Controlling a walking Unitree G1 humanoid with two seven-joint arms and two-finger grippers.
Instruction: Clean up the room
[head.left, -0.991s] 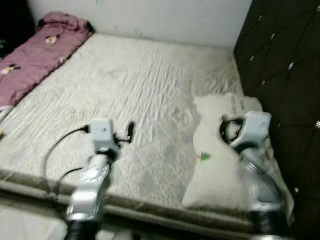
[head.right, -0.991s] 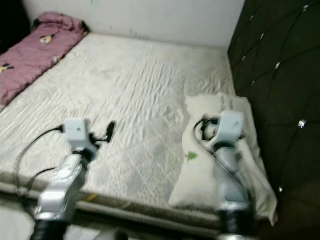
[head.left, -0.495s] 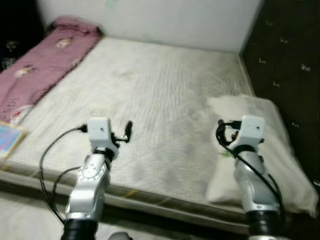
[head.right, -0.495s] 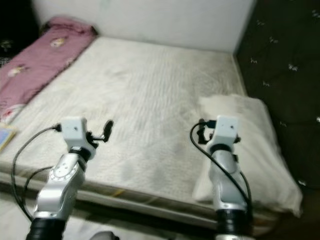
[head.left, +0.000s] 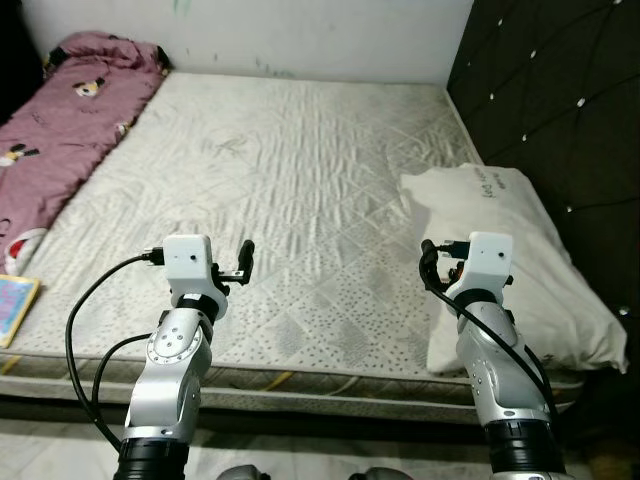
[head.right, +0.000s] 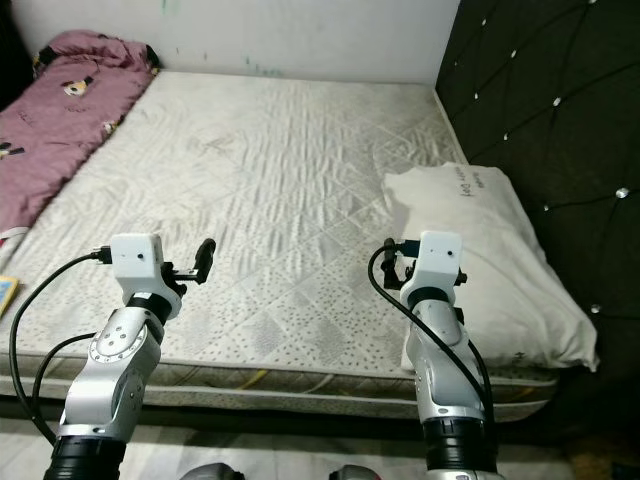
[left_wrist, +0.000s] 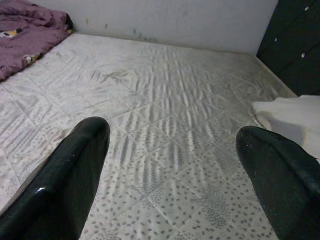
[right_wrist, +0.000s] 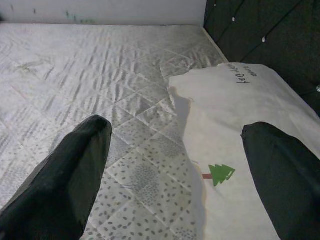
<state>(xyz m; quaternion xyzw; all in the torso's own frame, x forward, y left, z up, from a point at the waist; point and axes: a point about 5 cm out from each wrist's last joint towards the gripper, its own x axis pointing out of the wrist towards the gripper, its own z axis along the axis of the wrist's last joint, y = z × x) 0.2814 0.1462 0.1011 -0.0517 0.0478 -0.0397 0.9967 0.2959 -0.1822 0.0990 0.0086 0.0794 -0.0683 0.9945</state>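
Both arms reach forward over the near edge of the mattress, the left gripper and the right gripper each with fingers spread wide and holding nothing. One white pillow with a small green tree print lies at the right of the frame against the dark headboard. One crumpled pink blanket runs along the upper left, and one book sits at the left edge.
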